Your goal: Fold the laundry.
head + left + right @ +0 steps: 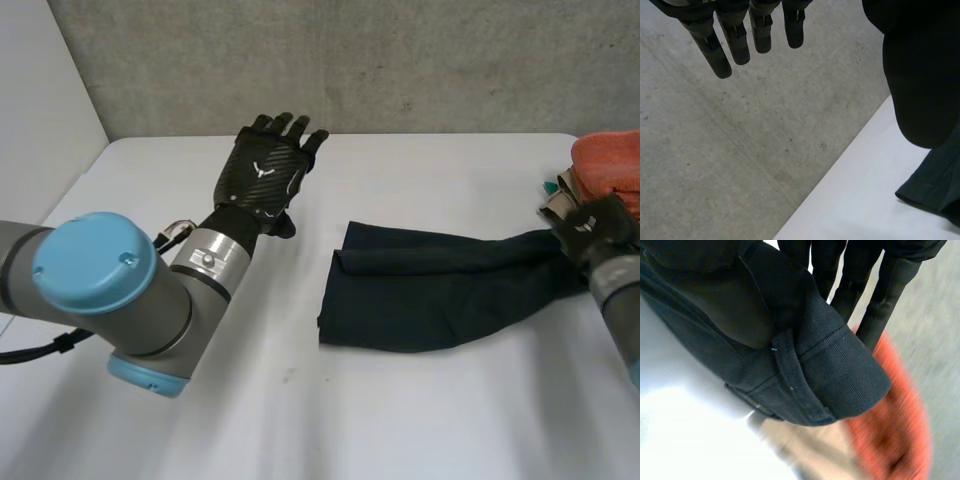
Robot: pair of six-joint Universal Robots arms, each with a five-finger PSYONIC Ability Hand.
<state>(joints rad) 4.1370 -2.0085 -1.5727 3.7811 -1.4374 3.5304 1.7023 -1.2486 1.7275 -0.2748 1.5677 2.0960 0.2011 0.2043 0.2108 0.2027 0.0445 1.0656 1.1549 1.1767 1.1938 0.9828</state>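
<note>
A dark navy cloth (430, 285) lies partly folded in the middle of the white table (330, 420), with one end drawn out to the right. My right hand (598, 225) is at that right end, and in the right wrist view its fingers (890, 285) and thumb pinch a stitched hem of the dark cloth (840, 365). My left hand (265, 165) hovers above the table, just left of the cloth, with straight spread fingers (735, 40) and nothing in it. Beyond its thumb, a corner of the dark cloth (935, 185) shows.
A stack of folded laundry with an orange cloth (610, 165) on top sits at the table's far right, just behind my right hand; the orange cloth (900, 430) and a beige piece (805, 450) lie under the held hem. A concrete wall (350, 60) runs behind the table.
</note>
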